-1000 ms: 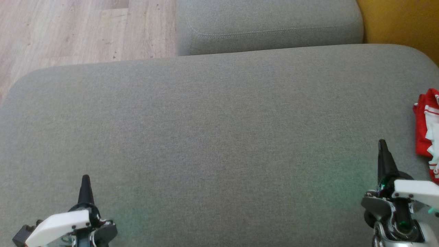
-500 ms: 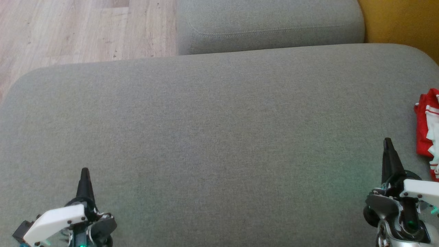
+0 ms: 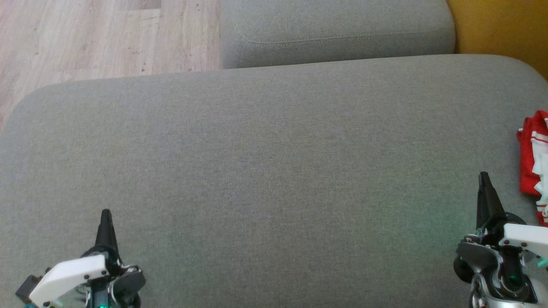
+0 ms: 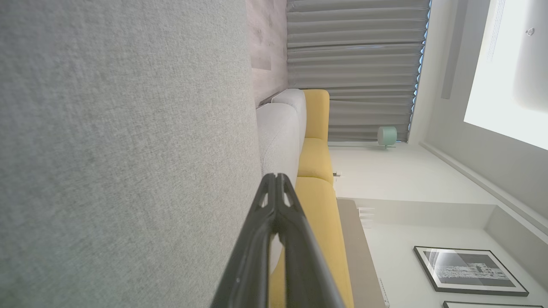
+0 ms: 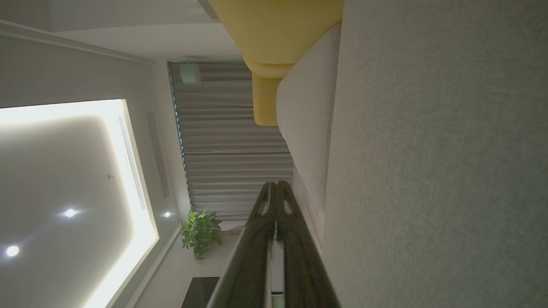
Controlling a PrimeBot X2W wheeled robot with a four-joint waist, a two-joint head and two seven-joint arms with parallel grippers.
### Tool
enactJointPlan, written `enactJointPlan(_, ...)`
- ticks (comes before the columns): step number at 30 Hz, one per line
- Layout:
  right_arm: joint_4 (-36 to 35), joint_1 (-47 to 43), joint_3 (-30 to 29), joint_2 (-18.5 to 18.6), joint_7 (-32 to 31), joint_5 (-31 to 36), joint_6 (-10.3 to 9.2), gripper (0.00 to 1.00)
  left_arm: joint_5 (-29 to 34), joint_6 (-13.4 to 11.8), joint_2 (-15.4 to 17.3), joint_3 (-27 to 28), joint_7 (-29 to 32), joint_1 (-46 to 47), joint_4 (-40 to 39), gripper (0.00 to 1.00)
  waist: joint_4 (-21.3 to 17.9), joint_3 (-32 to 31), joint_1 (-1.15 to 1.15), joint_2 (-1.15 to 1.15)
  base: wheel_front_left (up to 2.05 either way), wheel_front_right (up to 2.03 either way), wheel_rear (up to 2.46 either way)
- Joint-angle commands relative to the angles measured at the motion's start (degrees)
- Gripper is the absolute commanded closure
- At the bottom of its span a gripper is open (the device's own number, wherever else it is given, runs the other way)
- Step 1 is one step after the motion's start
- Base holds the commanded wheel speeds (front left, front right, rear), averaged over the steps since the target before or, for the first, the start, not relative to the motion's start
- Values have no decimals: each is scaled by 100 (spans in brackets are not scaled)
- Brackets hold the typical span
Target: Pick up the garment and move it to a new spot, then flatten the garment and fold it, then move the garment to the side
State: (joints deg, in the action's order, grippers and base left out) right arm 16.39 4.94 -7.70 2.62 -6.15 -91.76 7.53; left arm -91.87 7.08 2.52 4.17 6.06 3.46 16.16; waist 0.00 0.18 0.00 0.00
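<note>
- Wooden floor [image 3: 85,38] shows in the upper left corner of the head view.
- The left gripper [image 3: 105,214] sits at the lower left over the big grey cushion [image 3: 274,171]. Its two dark fingers are clenched to a single point, and the left wrist view shows the tips meeting on nothing.
- A second grey cushion [image 3: 334,30] lies at top centre.
- The right gripper [image 3: 483,176] at the lower right is likewise pinched together and empty.
- The red and white garment [image 3: 526,171] lies folded on the big cushion at the right edge, cut off by the frame. It is near the right gripper's tip but apart from it.
</note>
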Motion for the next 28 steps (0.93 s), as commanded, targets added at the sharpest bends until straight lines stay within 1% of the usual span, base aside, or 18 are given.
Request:
enactJointPlan(1,-236,124,118,26,-34,-40,-4,100,-31,41,36,234,42,273,-209,100,0,0,0,0,0,0,0)
enactJointPlan(28,-236,124,118,26,-34,-41,-4,100,-31,41,36,233,42,273,-210,100,0,0,0,0,0,0,0)
